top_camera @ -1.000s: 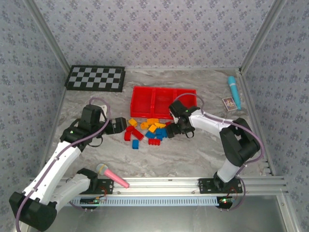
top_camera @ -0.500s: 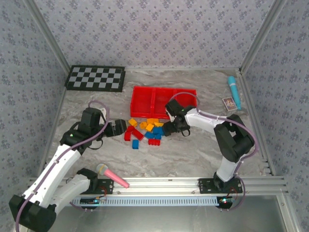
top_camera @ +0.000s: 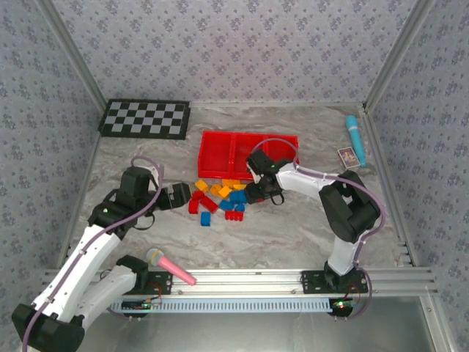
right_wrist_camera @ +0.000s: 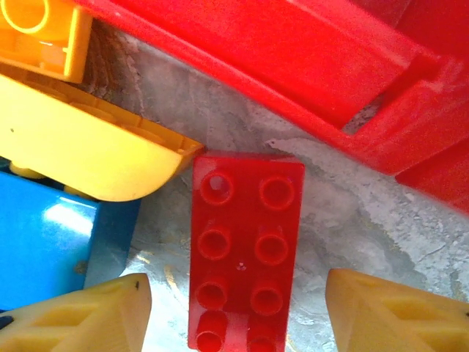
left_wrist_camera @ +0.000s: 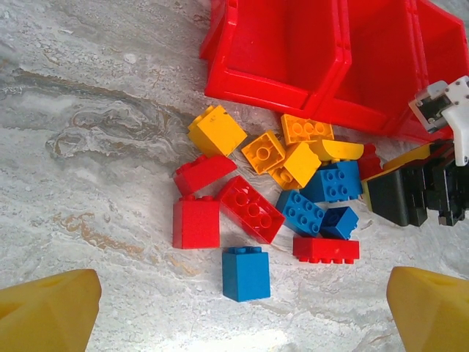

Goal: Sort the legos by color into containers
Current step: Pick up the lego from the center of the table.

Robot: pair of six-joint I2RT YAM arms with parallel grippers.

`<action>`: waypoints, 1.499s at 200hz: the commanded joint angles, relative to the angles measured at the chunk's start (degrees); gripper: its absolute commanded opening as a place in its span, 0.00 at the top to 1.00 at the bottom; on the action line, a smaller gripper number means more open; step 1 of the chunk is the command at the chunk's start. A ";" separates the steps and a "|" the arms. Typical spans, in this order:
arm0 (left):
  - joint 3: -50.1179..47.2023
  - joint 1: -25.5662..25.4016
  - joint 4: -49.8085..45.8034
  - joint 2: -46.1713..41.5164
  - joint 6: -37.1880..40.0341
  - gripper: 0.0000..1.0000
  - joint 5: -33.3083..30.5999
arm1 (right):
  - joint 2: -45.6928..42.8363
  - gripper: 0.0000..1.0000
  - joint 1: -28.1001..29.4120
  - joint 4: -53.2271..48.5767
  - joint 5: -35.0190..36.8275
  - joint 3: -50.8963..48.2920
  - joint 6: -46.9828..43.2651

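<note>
The jaws of the right gripper (right_wrist_camera: 238, 315) are held spread on either side of a red eight-stud brick (right_wrist_camera: 245, 242). A gap is seen at each side, so nothing is pinched. The brick is laid flat on the marbled table (right_wrist_camera: 359, 213), just beside the near wall of the red tray (right_wrist_camera: 278, 51). Its upper left corner is crowded by a curved yellow brick (right_wrist_camera: 80, 154), and a glossy blue brick (right_wrist_camera: 47, 242) is seen below that. The left gripper (left_wrist_camera: 238, 312) is held wide apart, gripping nothing, near the loose pile of bricks (left_wrist_camera: 253, 209); a blue cube (left_wrist_camera: 245, 273) is nearest.
</note>
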 commanded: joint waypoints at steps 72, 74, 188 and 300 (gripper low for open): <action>0.99 -0.24 -6.06 -6.14 0.06 0.00 -2.98 | 2.90 0.49 4.14 -0.63 8.02 -2.72 4.74; 0.95 -0.24 -6.09 -6.14 0.00 0.00 -2.90 | 2.90 0.49 4.16 -0.63 8.03 -2.85 4.77; 3.84 -0.25 0.55 1.39 0.80 0.00 0.11 | -1.22 0.54 4.37 0.60 10.14 -9.56 7.09; 2.75 -0.23 3.42 2.69 2.08 0.00 -2.78 | 1.23 0.59 -0.28 1.82 5.87 -4.06 0.85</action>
